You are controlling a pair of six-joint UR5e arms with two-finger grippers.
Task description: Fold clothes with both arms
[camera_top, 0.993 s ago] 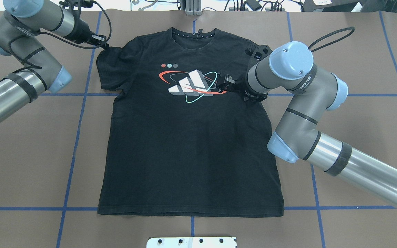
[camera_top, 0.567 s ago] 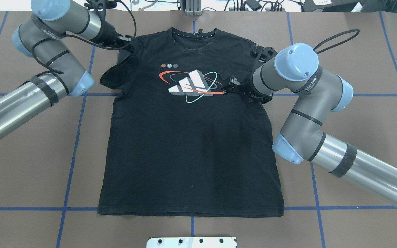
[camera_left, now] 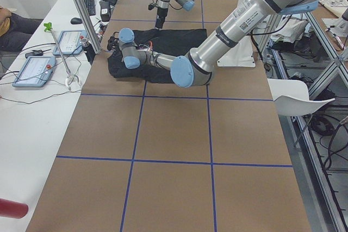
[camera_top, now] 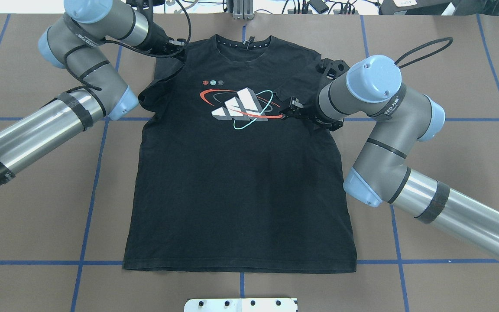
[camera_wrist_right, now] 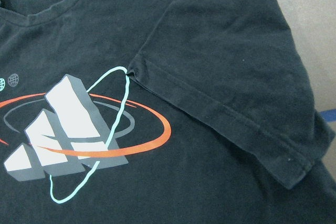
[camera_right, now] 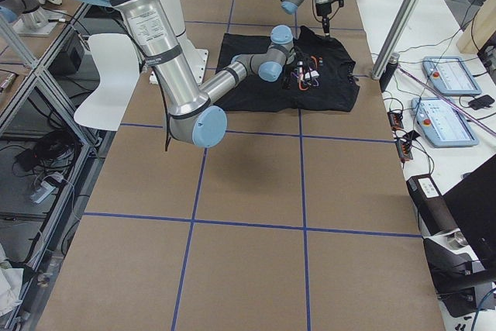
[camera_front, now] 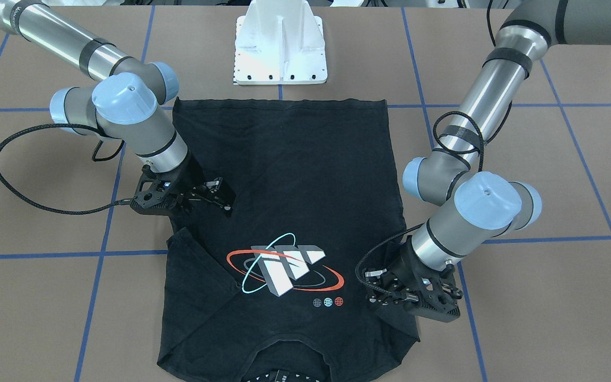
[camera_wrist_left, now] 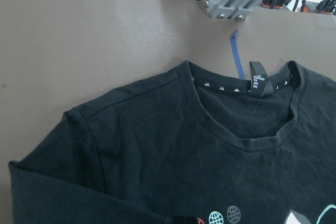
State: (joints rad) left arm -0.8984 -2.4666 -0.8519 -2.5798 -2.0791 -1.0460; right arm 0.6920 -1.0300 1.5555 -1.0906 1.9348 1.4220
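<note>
A black T-shirt (camera_top: pixel 232 195) lay face up on the brown desk (camera_top: pixel 37 225). Its chest graphic (camera_top: pixel 241 107) showed a red ring and a teal ring around white blocks. From that graphic, the collar (camera_top: pixel 243 43) lay toward the desk edge far from the robot. The hem lay toward the white mounting base (camera_front: pixel 280 45). 3 small round marks (camera_top: pixel 213 82) sat between the graphic and the collar.

The right sleeve (camera_wrist_right: pixel 231 77) lay folded inward over the chest, and its hem reached the graphic's teal ring. The right arm (camera_top: pixel 448 212) reached in from that side. The right claw (camera_top: pixel 290 109) hung just above the cloth at the graphic's red tip, with its 2 fingers spread and gripping nothing.

On the graphic's other side, nearer the collar, the left arm (camera_top: pixel 37 130) bent over the shoulder. There the left claw (camera_top: pixel 179 47) was pressed together on a pinch of the left sleeve (camera_top: pixel 158 84). That sleeve was raised off the desk and bunched, and it sagged from the claw toward the shirt's side seam.

Blue tape lines (camera_top: pixel 89 203) crossed the desk in a grid around the shirt.
</note>
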